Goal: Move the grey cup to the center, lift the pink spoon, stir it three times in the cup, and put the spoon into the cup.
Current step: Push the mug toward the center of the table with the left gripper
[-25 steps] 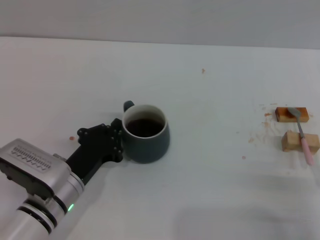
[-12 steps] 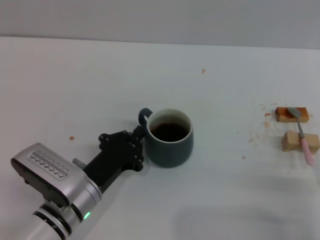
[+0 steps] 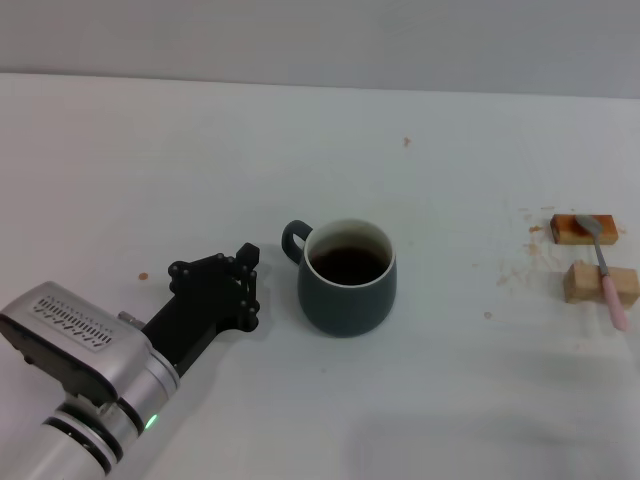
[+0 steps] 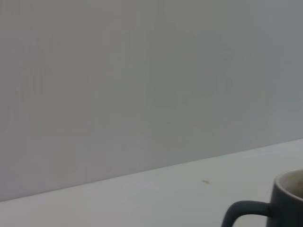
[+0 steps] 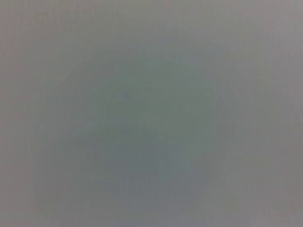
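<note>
The left gripper [image 3: 250,285] sits just left of the grey cup [image 3: 346,277], apart from its handle — its fingers are closed. Well off beyond the cup, the pink spoon [image 3: 604,270] lies across two wooden blocks [image 3: 598,283] on the white table [image 3: 420,400].

left arm: cut off by the head view's lower left corner, only its silver end section and the black left gripper [image 3: 248,285] showing
left gripper fingers: closed
grey cup [image 4: 279,203]: cut off by the left wrist view's edge (only part of the rim and the handle loop show)
pink spoon [image 3: 606,272]: bowl detail too small to make out
right wrist view: a featureless grey blur, nothing recognisable
</note>
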